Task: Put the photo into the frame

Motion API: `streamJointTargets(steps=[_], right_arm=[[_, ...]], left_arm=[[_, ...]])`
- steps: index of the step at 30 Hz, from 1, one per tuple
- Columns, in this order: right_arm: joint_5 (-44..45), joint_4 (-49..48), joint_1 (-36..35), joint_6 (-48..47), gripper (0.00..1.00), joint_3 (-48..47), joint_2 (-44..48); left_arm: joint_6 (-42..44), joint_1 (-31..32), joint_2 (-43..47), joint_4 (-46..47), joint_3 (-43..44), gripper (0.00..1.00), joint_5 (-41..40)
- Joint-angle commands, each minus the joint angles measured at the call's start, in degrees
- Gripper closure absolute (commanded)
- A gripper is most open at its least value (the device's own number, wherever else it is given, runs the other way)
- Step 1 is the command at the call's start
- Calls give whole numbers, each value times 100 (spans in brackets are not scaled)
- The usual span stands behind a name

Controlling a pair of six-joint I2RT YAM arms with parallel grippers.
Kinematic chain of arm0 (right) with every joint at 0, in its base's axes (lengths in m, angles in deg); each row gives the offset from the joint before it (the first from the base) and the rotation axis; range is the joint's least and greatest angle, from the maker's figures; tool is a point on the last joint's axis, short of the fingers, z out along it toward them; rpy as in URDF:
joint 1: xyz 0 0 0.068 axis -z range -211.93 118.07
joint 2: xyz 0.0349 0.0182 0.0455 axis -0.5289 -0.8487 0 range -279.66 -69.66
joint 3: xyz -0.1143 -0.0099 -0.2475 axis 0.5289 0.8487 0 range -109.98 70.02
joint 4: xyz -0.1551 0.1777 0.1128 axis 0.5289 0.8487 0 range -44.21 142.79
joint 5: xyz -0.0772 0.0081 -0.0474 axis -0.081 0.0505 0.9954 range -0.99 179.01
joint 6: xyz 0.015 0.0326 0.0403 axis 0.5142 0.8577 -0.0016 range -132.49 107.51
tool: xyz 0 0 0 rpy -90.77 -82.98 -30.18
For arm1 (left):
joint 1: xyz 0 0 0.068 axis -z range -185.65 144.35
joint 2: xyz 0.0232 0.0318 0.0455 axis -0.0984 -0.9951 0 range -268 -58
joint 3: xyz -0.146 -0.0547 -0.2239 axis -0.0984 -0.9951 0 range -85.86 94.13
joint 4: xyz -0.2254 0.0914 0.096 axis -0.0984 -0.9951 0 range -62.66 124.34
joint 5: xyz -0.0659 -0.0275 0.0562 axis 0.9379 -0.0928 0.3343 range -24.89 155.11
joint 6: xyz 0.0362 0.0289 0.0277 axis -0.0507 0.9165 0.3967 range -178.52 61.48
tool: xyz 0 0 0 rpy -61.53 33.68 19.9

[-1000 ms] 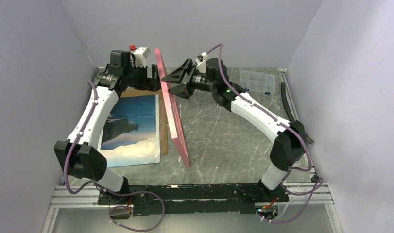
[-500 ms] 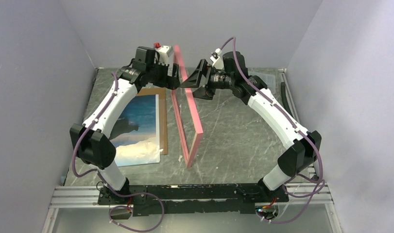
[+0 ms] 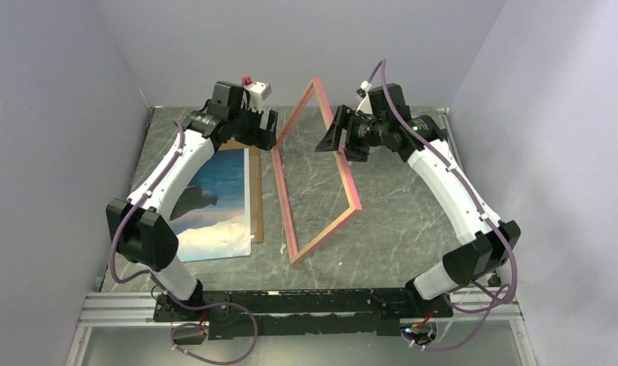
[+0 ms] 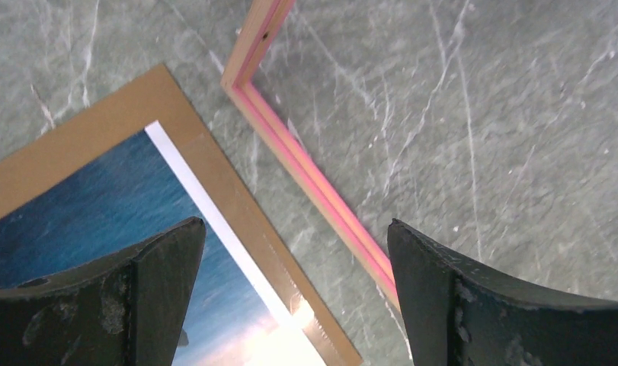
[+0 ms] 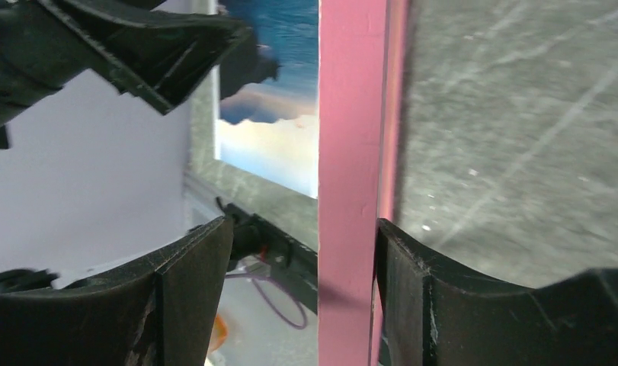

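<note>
Turning-over step, by appearance: the frame [image 3: 284, 200], tilted on one long edge, leans within the loosely open right hand [image 5: 304, 229], the photo [image 4: 84, 229] lying below the wide, empty left hand [image 4: 294, 229]; next, lower the frame flat.

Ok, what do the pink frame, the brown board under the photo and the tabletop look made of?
Thin pink rectangular frame: probably painted wood, matte pink faces with pale bare-wood edges. Flat brown backing board: likely fibreboard or card, uniform matte tan. Grey tabletop: white-veined stone look, possibly marble or printed laminate.
</note>
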Motion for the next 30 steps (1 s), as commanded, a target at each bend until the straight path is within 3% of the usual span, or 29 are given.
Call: streamJointTargets(steps=[1, 7, 17, 30], right_arm=[[961, 884, 32, -883, 31, -141, 446], [1855, 804, 96, -1222, 36, 875, 1016], [2840, 211, 130, -1553, 81, 2473, 1663], [4475, -310, 129, -1755, 78, 3340, 1166]], left_arm=[[510, -70, 344, -131, -440, 5, -222], [678, -275, 364, -267, -755, 5, -148], [871, -328, 409, -108, -1172, 5, -268], [1065, -422, 458, -41, -1543, 5, -349]])
